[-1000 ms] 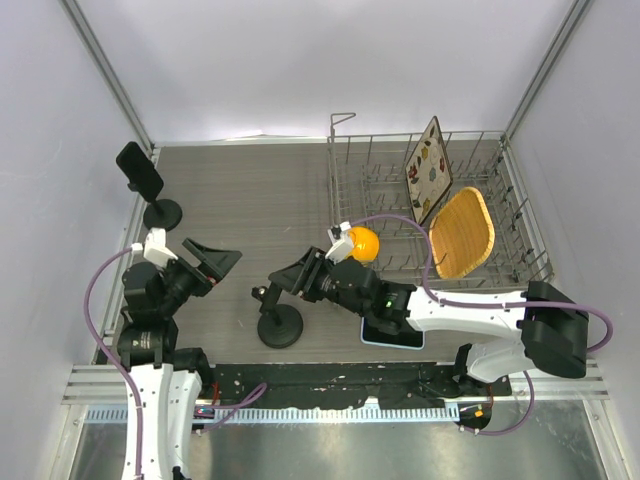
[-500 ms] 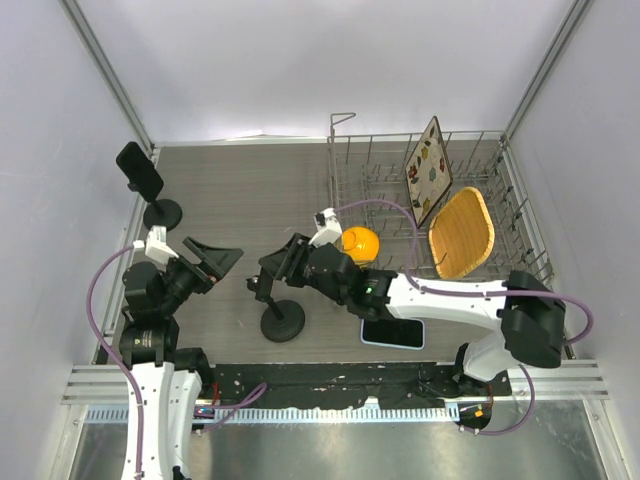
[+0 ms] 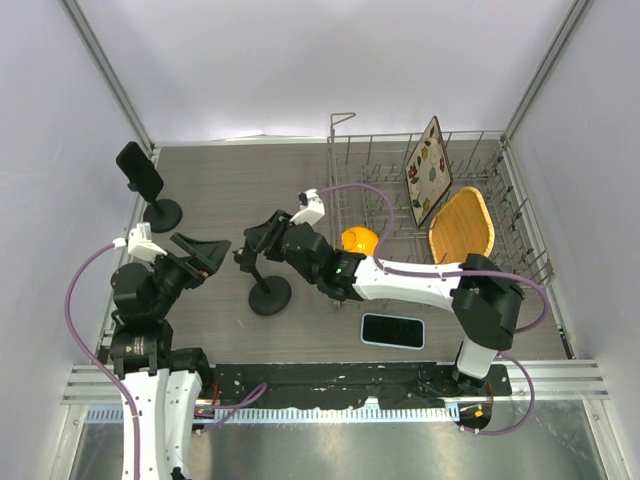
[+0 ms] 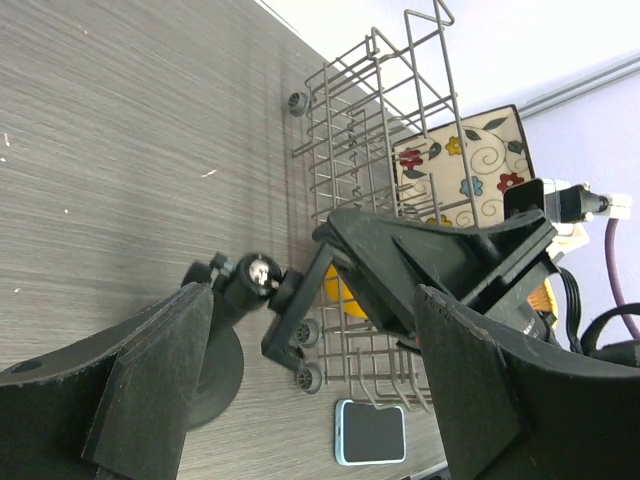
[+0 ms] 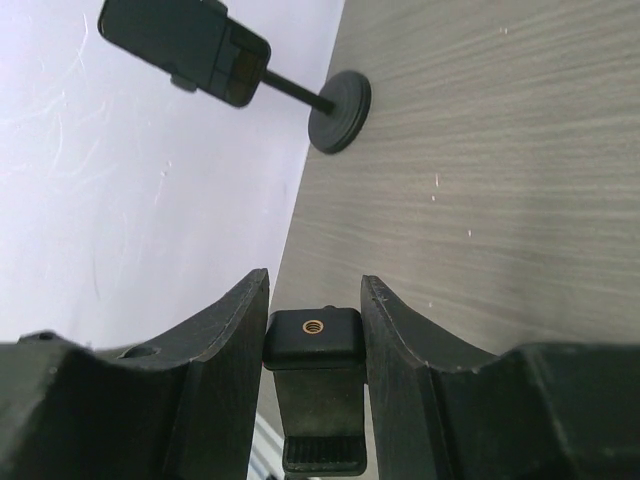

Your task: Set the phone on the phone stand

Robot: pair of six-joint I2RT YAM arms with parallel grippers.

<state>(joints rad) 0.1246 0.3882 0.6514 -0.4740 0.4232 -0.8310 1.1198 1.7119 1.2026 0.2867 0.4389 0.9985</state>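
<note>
The phone, dark-screened with a light blue rim, lies flat on the table near the front, and in the left wrist view the phone lies past the rack's wheels. The black phone stand stands left of it on a round base. My right gripper is shut on the stand's clamp head, which touches both fingers. My left gripper hovers open left of the stand with nothing between its fingers.
A wire dish rack at the back right holds a flowered square plate and a wicker plate. An orange object sits at its left edge. A second black stand is at the far left by the wall.
My right arm has carried the stand back and a little leftward, away from the phone, which now lies uncovered. My left gripper has shifted slightly left.
</note>
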